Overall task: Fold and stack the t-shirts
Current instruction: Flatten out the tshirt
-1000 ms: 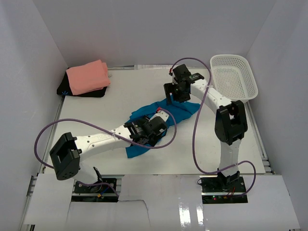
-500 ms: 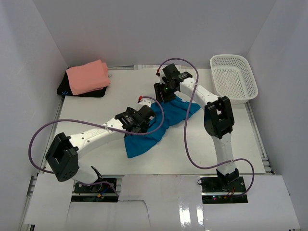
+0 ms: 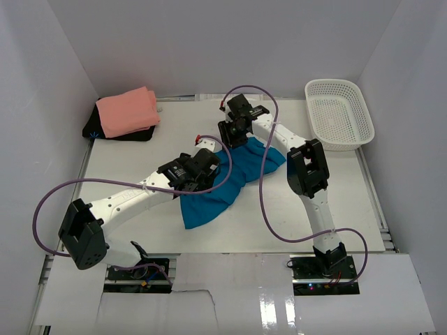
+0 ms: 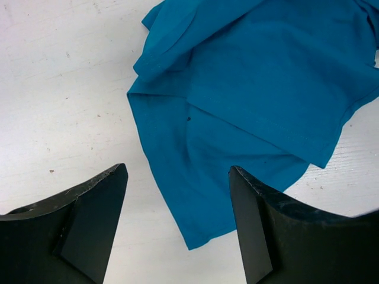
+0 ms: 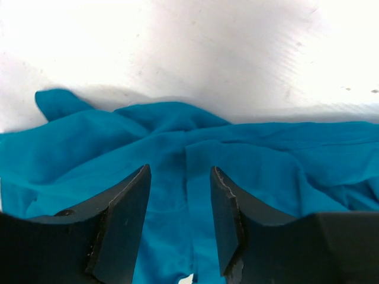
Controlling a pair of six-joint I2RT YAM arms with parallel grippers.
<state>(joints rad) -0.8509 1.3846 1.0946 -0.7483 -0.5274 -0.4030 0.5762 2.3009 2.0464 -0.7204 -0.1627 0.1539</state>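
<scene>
A crumpled blue t-shirt (image 3: 230, 178) lies unfolded on the white table's middle; it covers about half of the left wrist view (image 4: 254, 94) and the right wrist view (image 5: 177, 154). My left gripper (image 3: 202, 164) hovers over the shirt's left edge, jaws wide open and empty (image 4: 177, 177). My right gripper (image 3: 234, 136) hovers over the shirt's far edge, jaws open and empty (image 5: 180, 177). A folded pink t-shirt (image 3: 126, 112) rests on a folded black one (image 3: 98, 129) at the far left corner.
A white plastic basket (image 3: 339, 112) stands at the far right. White walls enclose the table (image 3: 174, 132) on three sides. Purple cables loop off both arms above the table.
Both arms have swung left. The left gripper moved from over the shirt's middle to its left edge; the right gripper moved left along the far edge. The shirt now lies more exposed.
</scene>
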